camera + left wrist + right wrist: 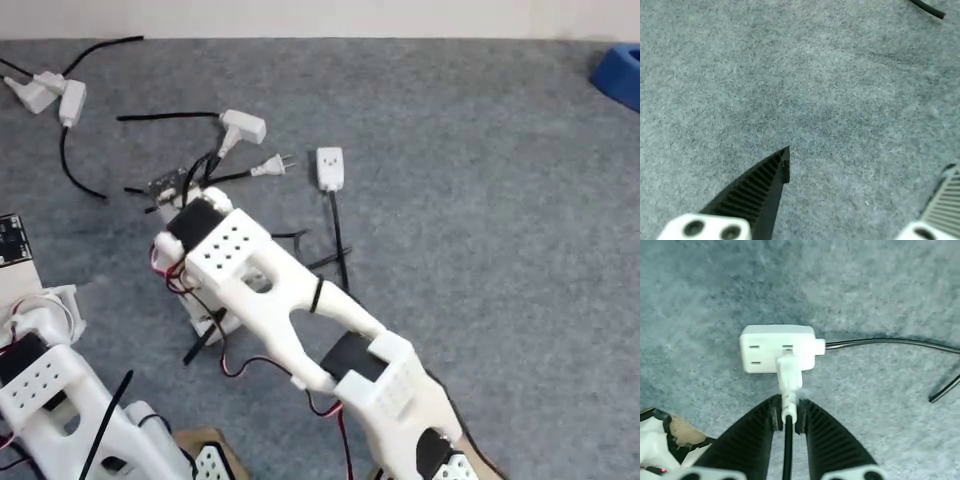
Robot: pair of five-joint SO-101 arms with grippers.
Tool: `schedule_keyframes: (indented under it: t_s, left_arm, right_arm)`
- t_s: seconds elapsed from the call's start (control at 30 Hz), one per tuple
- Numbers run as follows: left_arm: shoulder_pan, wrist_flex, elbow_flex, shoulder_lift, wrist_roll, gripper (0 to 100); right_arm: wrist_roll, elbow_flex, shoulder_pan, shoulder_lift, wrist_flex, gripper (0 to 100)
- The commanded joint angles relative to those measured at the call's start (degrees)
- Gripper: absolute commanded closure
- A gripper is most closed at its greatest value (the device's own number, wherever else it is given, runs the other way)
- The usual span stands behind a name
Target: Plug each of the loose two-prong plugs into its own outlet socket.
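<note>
A white outlet block point(765, 347) lies on the grey carpet, its black cord running off to one side. A white two-prong plug point(789, 372) sits with its front end against one of the block's sockets. My right gripper point(788, 412) is shut on the plug's rear end, with the plug's black cord running back between the fingers. From above, this block point(245, 126) and plug point(228, 143) lie left of centre, mostly hidden under the right gripper. A loose plug point(272, 165) lies beside a second outlet point(329, 167). My left gripper point(865, 182) hangs open over bare carpet.
Two more white cord ends point(45, 93) lie at the far upper left. A blue container point(620, 75) sits at the top right edge and a circuit board point(10, 240) at the left edge. Black cords cross the carpet near the right arm. The carpet to the right is open.
</note>
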Motion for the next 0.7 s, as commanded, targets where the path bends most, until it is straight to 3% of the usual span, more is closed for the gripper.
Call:
schedule_keyframes:
  t_s: [0.0, 0.23, 0.67]
  left_arm:
    - [-0.7, -1.0, -0.3, -0.8, 0.5, 57]
    - [-1.3, -1.0, -0.3, -0.8, 0.4, 57]
    - [-1.6, -1.1, -0.4, -0.8, 0.4, 57]
  right_arm:
    - [0.7, -2.2, 2.2, -0.2, -0.4, 99.2]
    - [1.5, -2.9, 2.2, 6.2, 0.0, 99.2]
    - [0.6, -7.4, 0.5, 1.5, 1.2, 99.2]
